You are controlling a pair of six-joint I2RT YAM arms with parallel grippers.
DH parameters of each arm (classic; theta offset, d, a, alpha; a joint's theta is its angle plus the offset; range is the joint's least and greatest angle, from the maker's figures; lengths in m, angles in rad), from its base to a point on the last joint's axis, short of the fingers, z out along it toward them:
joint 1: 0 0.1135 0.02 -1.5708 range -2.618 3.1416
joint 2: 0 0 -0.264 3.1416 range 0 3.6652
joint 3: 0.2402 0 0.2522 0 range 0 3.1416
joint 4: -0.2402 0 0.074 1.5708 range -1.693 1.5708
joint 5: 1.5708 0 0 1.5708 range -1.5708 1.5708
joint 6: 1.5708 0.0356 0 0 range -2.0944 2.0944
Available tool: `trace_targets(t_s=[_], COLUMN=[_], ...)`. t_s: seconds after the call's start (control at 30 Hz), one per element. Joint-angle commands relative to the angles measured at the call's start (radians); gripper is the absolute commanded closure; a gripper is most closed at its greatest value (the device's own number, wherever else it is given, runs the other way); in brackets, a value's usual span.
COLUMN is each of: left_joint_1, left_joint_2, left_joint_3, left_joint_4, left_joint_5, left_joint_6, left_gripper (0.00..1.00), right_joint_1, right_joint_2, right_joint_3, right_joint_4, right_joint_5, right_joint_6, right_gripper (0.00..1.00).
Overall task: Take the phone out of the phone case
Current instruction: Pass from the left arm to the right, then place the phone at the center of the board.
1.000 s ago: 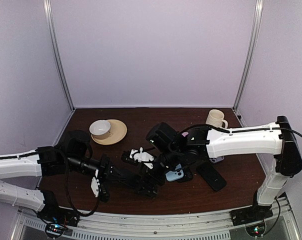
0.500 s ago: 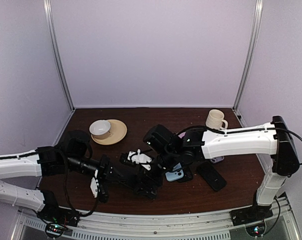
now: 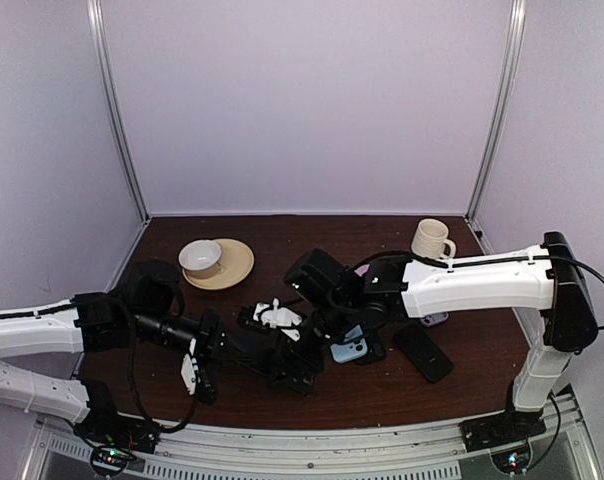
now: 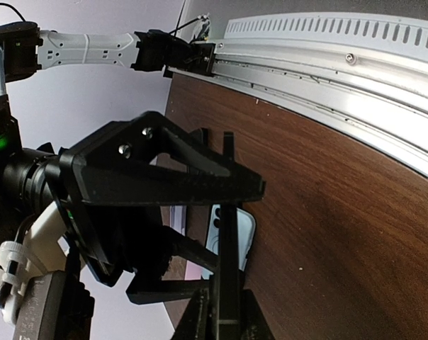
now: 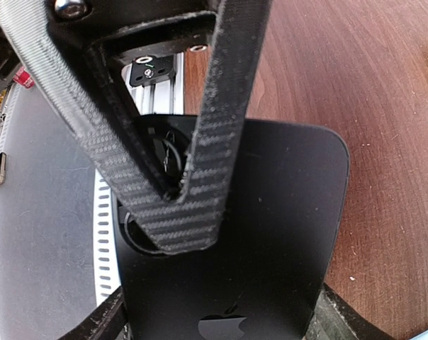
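Right pincer [image 3: 332,322] at black phone [image 5: 271,234]; left pincer [image 3: 300,366] close beside

Phone [image 5: 256,234]: matt black back, smooth (logo glossy).
Finger [image 5: 221,106] lying over it: black, coarse woven-look ribbing.
Left hand [image 4: 237,237]: smooth matt black plastic.
Surface [image 5: 356,71] under both: dark wood grain, faint sheen.
Rail [image 4: 356,64] beside the left hand: silvery brushed metal, slotted.

Background stuff only: a cream mug [image 3: 432,238] sits at the back right of the dark wood table [image 3: 312,235]. Over at the back left there's a white bowl [image 3: 200,257] resting on a tan plate [image 3: 240,262], well apart from the mug.
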Motion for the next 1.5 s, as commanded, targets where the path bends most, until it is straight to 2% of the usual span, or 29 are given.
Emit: trace_targets(t_s=[0.0, 0.13, 0.3, 0.53, 0.6, 0.8, 0.97, 1.2, 1.23, 1.27, 1.47], left_joint_1=[-0.002, -0.002, -0.002, 0.002, 0.008, 0.05, 0.065, 0.099, 0.107, 0.114, 0.158], left_joint_2=[-0.015, -0.019, -0.026, -0.03, -0.032, -0.028, -0.029, -0.015, -0.012, -0.007, 0.011], left_joint_3=[0.037, 0.041, 0.015, -0.005, -0.005, 0.013, 0.013, 0.044, 0.053, 0.061, 0.111], left_joint_4=[0.061, 0.078, 0.153, 0.237, 0.258, 0.283, 0.327, 0.409, 0.409, 0.412, 0.392], left_joint_5=[0.037, 0.024, -0.021, -0.091, -0.112, -0.135, -0.178, -0.29, -0.304, -0.309, -0.363], left_joint_6=[-0.007, -0.072, -0.128, -0.177, -0.209, -0.318, -0.417, -0.664, -0.703, -0.734, -0.913], left_gripper=[0.95, 0.78, 0.56, 0.5, 0.49, 0.39, 0.32, 0.16, 0.05, 0.03, 0.02], right_joint_1=[0.0, -0.004, -0.035, -0.113, -0.137, -0.221, -0.298, -0.374, -0.38, -0.388, -0.432], right_joint_2=[-0.017, -0.041, -0.075, -0.092, -0.074, 0.027, 0.154, 0.36, 0.387, 0.412, 0.523], right_joint_3=[0.022, 0.01, -0.021, -0.019, 0.009, 0.129, 0.271, 0.481, 0.512, 0.54, 0.624], right_joint_4=[0.01, 0.011, 0.012, 0.009, -0.01, -0.09, -0.151, -0.255, -0.27, -0.284, -0.321], right_joint_5=[0.002, 0.072, 0.17, 0.308, 0.381, 0.565, 0.625, 0.73, 0.736, 0.734, 0.72], right_joint_6=[-0.005, 0.006, 0.036, 0.11, 0.136, 0.23, 0.309, 0.409, 0.42, 0.428, 0.471], right_gripper=[0.44, 0.49, 0.49, 0.5, 0.53, 0.52, 0.53, 0.53, 0.53, 0.53, 0.54])
